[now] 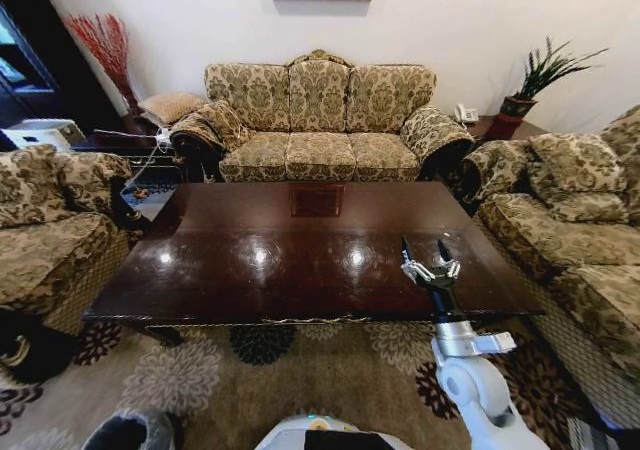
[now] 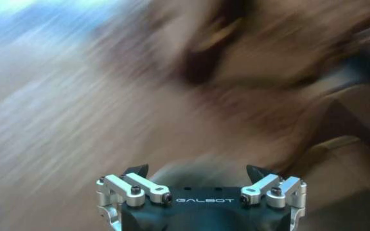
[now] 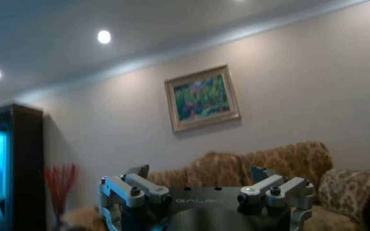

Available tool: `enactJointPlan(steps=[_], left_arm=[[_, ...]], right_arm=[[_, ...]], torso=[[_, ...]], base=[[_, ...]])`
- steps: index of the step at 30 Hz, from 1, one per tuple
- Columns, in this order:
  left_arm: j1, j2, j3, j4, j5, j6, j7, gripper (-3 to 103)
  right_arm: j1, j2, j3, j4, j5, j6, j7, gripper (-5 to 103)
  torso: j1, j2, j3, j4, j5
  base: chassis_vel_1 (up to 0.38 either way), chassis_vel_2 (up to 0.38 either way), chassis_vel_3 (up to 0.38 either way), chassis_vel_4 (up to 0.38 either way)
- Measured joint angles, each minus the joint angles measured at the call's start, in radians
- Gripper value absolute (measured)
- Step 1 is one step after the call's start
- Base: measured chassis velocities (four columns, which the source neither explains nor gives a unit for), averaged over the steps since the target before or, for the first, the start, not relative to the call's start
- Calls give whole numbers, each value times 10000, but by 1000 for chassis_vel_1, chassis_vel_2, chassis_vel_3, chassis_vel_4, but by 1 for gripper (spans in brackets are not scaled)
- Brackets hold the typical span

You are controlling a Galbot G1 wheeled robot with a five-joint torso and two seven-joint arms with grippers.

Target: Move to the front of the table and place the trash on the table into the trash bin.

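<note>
The table is a wide, glossy dark brown slab in front of me in the head view, and its top reflects the ceiling lights. The trash is out of view. My right gripper is raised over the table's near right part, pointing up and open with nothing between its fingers. In the right wrist view the right gripper faces the far wall, again open. The left gripper is open and empty in front of a blurred brown background. A round dark thing with a pale rim, probably the trash bin, sits on the carpet at the lower left.
A patterned sofa stands behind the table, with armchairs at the left and right. Patterned carpet lies between me and the table's near edge. A potted plant stands at the back right.
</note>
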Motion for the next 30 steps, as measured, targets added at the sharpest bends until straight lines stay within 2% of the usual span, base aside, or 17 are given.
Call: enactJointPlan(steps=[1,2,3,5,6,7,8,9,10,11,13,14,17,21,27,30], left_arm=[[162,-2,59,-1143,304,-551,539,100],[280,8,76,-2590,717,-892,816,100],[280,8,76,-2590,717,-892,816,100],[501,168,78,-5515,1214,-953,770,100],[501,168,78,-5515,1214,-953,770,100],[592,358,76,-6784,1477,-861,678,100],[640,501,75,-7423,1669,-765,588,100],[725,838,97,-8659,2085,-455,324,100],[765,1075,163,-9427,2273,-201,151,100],[765,1075,163,-9427,2273,-201,151,100],[864,1603,483,-11009,2412,393,-327,100],[864,1603,483,-11009,2412,393,-327,100],[992,1936,943,-12232,2668,1063,-715,100],[1145,1691,1256,-12669,2978,1238,-751,100],[1225,1259,1584,-12790,3787,1311,-738,100],[1253,1017,2203,-12589,4373,1278,-619,100]], right_arm=[[-157,31,11,182,-430,-422,161,100],[-363,131,-33,446,-979,-821,471,100],[-363,131,-33,446,-979,-821,471,100],[-773,415,-84,919,-1808,-1282,937,100],[-773,415,-84,919,-1808,-1282,937,100],[-987,534,-51,1146,-2028,-1397,1002,100],[-1141,603,0,1287,-2143,-1438,1026,100],[-1414,720,112,1492,-2312,-1440,1035,100],[-1574,812,205,1575,-2436,-1362,1024,100],[-1574,812,205,1575,-2436,-1362,1024,100],[-1951,1090,457,1630,-2791,-917,1000,100],[-1951,1090,457,1630,-2791,-917,1000,100],[-2438,1512,713,1674,-3076,-430,936,100],[-2513,1535,524,1702,-3270,-437,938,100],[-2305,1433,667,1963,-3063,-1212,1280,100],[-2306,1197,1177,2340,-2720,-1675,1309,100]], torso=[[0,0,1,-1,-3],[1,0,1,-3,0],[1,0,1,-3,0],[1,0,1,-6,-3],[1,0,1,-6,-3],[1,0,1,-6,10],[1,0,1,-6,10],[1,0,1,-5,-2],[1,0,1,-6,0],[1,0,1,-6,0],[1,0,1,-5,1],[1,0,1,-5,1],[1,0,1,-7,5],[0,0,0,-1,-1],[1,0,0,-2,0],[1,0,0,-1,-1]], base=[[0,0,0,0],[0,0,0,0],[0,0,0,0],[0,0,0,0],[0,0,0,0],[0,0,0,0],[0,0,0,0],[0,0,0,0],[0,0,0,0],[0,0,0,0],[0,0,0,0],[0,0,0,0],[0,0,0,0],[0,0,0,0],[0,0,0,0],[0,0,0,0]])
